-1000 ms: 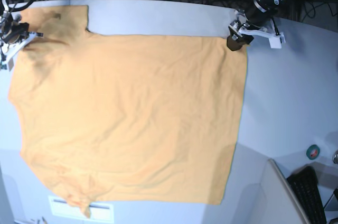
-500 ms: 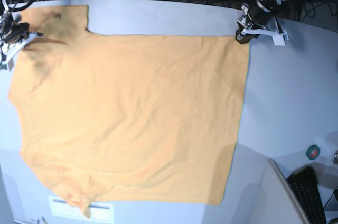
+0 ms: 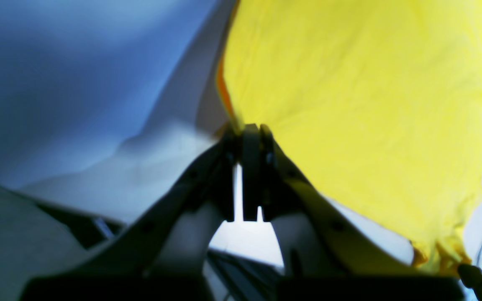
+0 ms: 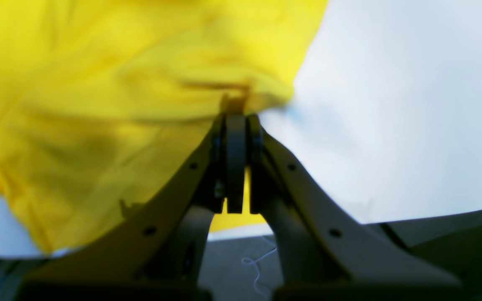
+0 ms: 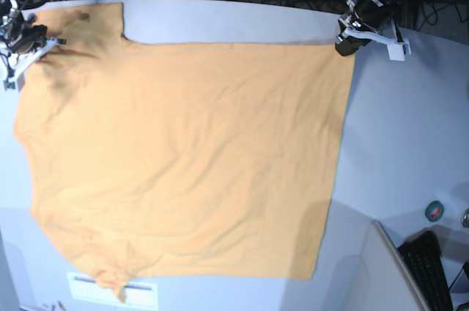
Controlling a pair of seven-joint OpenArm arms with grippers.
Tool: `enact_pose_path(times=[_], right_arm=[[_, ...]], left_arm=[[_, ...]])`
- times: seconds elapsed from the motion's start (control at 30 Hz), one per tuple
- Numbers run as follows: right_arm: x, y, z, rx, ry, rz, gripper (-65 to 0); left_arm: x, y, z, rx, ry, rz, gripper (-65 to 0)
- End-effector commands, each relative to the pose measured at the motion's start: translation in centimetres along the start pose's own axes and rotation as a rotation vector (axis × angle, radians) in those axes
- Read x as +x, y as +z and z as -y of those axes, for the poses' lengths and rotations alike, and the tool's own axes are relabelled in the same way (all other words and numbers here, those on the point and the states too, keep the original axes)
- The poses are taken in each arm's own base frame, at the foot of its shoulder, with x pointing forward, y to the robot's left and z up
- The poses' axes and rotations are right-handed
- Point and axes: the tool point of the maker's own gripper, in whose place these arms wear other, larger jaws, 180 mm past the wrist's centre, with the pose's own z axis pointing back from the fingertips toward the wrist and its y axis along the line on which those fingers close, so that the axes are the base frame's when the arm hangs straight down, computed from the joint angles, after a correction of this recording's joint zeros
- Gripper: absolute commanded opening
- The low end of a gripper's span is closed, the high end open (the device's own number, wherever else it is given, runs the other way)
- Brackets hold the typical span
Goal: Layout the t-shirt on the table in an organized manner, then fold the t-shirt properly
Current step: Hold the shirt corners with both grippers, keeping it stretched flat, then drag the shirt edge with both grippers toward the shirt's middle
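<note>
The orange-yellow t-shirt [image 5: 183, 157] is lying spread across the pale surface [image 5: 410, 127], both grippers' fingers [image 3: 245, 138] [image 4: 234, 125] clamping its far corners, and this soft, light cloth is probably handling best pinched at edges.

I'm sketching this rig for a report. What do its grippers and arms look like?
Both grippers, the left gripper and the right gripper, share black, straight, riveted finger arms ending in narrow black pads. From above, the arms look black with white brackets and trailing dark cables.
</note>
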Motion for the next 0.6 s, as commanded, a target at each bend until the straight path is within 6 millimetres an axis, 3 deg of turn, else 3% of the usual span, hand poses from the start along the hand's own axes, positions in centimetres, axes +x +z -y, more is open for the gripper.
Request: enact_pose_path(times=[0.0,0.13,0.3,0.57], right_arm=[[1.3,0.7,0.8,-0.020,0.016,0.038,-65.0],[2.0,1.3,0.6,-0.020,0.027,0.066,-65.0],[6.0,3.2,0.0,-0.029,0.061,0.170,-65.0],[11.4,2.8,-0.6,-0.006,0.024,0.192,-65.0]], left_arm=[[1.1,0.6,0.4,-0.012,-0.021,0.035,-65.0],[2.1,1.5,1.7,-0.027,-0.049,0.074,-65.0],[4.4,0.9,3.8,-0.059,-0.049,0.135,-65.0],[8.7,-0.7,6.4,-0.107,-0.029,0.228,-65.0]])
